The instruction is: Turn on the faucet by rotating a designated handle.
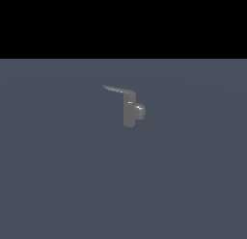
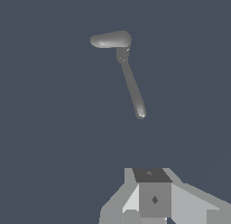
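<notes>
Smooth slate-blue tabletop (image 1: 58,185) carries a grey metal faucet (image 1: 129,112); its thin curved handle (image 1: 118,90) points left. Gripper (image 2: 153,200) state unclear.

Bare simulated scene, no real room.
A flat slate-blue floor (image 1: 58,185) fills the lower frame under a black band; only a grey untextured faucet (image 1: 129,110) stands mid-frame.

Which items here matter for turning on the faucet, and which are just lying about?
Job:
faucet
handle, thin lever on top
pincer, only partly shown in wrist view, well short of the handle

Not for the job:
side knob
Nothing else but the bare grey floor
</notes>
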`<state>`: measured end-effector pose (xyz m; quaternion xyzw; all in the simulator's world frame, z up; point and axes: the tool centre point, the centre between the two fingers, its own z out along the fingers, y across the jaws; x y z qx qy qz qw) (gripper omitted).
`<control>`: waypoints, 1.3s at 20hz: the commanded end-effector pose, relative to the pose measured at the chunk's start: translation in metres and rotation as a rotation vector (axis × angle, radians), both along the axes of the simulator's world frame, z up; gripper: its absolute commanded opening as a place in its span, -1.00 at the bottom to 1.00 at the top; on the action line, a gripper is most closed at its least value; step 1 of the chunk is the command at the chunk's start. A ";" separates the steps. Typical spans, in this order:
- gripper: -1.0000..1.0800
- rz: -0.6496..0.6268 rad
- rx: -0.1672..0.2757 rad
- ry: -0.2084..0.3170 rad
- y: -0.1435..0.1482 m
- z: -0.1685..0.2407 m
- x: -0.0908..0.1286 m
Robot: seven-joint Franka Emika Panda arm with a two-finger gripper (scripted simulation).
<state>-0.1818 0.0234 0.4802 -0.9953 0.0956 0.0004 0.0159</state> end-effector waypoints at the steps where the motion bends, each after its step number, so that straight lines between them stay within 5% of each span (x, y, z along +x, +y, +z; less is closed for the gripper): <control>1: -1.00 -0.063 0.018 0.006 0.002 -0.005 0.020; 13: -1.00 -0.393 0.072 0.043 0.012 -0.047 0.116; 26: -1.00 -0.764 0.072 0.075 0.021 -0.123 0.211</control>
